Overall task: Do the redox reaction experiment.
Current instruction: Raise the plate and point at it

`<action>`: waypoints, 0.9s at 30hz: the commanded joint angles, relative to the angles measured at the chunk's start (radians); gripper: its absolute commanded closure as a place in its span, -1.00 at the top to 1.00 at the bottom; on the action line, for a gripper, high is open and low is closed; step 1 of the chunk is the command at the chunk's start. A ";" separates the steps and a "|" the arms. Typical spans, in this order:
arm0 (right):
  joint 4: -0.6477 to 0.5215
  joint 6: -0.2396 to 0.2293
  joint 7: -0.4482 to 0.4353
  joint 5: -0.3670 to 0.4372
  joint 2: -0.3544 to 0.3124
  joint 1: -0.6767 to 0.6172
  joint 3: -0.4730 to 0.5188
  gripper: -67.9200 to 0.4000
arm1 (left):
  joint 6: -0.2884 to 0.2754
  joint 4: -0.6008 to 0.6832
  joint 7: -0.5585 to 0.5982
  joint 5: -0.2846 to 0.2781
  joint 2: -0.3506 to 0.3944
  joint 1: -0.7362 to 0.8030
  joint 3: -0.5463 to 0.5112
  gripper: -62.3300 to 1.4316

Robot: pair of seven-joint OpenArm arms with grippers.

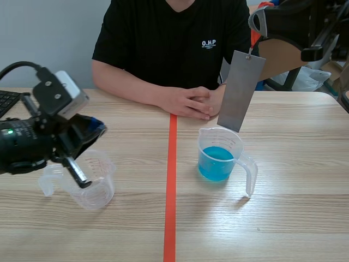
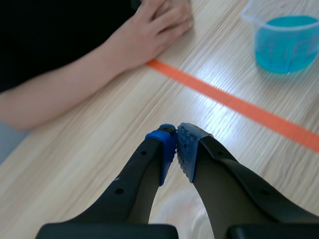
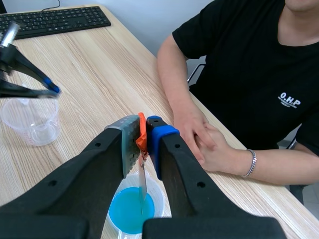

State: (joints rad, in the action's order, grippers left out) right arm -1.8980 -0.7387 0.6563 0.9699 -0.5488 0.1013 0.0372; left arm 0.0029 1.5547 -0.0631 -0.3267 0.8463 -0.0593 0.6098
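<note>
Pale wood-grain table [image 1: 283, 218] — orange-red tape line [image 1: 171, 191], plain grey-blue wall [image 1: 49, 38], black keyboard [image 3: 55, 22]

Scene view faces the blue-liquid cup [image 1: 217, 162] across the bench [image 1: 283, 218]; right wrist view looks down onto it, left wrist view sights it ahead.

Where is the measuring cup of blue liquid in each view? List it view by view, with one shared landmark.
Scene view: measuring cup right of the tape line, below the hanging metal plate.
Left wrist view: cup ahead of the left hand, beyond the tape.
Right wrist view: cup directly under the right hand gripping the plate.
Shared landmark: the person's clasped hands.
</note>
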 commanded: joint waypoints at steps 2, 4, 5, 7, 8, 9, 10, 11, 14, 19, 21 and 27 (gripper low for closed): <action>-0.014 -0.007 -0.014 0.006 -0.010 0.010 0.010 -0.94 | 0.023 0.031 0.010 -0.034 0.042 0.131 -0.090 -0.80; -0.014 -0.007 -0.015 0.007 -0.010 0.010 0.010 -0.94 | 0.055 0.046 0.010 -0.054 0.060 0.243 -0.170 -0.80; -0.014 -0.007 -0.015 0.007 -0.010 0.010 0.010 -0.94 | 0.065 0.050 0.010 -0.055 0.061 0.299 -0.209 -0.80; -0.014 -0.007 -0.015 0.006 -0.010 0.010 0.010 -0.94 | 0.067 0.050 0.018 -0.055 0.060 0.410 -0.285 -0.80; -0.014 -0.007 -0.015 0.007 -0.010 0.010 0.010 -0.94 | 0.066 0.050 0.029 -0.056 0.058 0.465 -0.320 -0.80; -0.014 -0.007 -0.015 0.007 -0.010 0.010 0.010 -0.94 | 0.067 0.050 0.042 -0.056 0.052 0.518 -0.355 -0.80; -0.014 -0.007 -0.015 0.007 -0.010 0.010 0.010 -0.94 | 0.067 0.050 0.052 -0.056 0.043 0.569 -0.390 -0.80; -0.014 -0.007 -0.015 0.007 -0.010 0.010 0.010 -0.94 | 0.067 0.050 0.069 -0.056 0.032 0.615 -0.424 -0.79; -0.014 -0.007 -0.015 0.007 -0.011 0.010 0.010 -0.94 | 0.067 0.050 0.101 -0.055 -0.008 0.745 -0.525 -0.78; -0.014 -0.007 -0.015 0.007 -0.011 0.010 0.010 -0.94 | 0.066 0.049 0.135 -0.051 -0.079 0.919 -0.645 -0.78; -0.014 -0.007 -0.015 0.006 -0.010 0.010 0.010 -0.94 | 0.066 0.048 0.134 -0.051 -0.113 0.969 -0.674 -0.78; -0.014 -0.007 -0.014 0.006 -0.010 0.018 0.008 -0.94 | 0.066 0.047 0.124 -0.052 -0.215 1.061 -0.717 -0.78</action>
State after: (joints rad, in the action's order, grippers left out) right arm -1.8980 -0.7387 0.6563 0.9695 -0.5488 0.1017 0.0372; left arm 0.0704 1.5967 0.0555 -0.3790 0.6430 1.0100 -0.1009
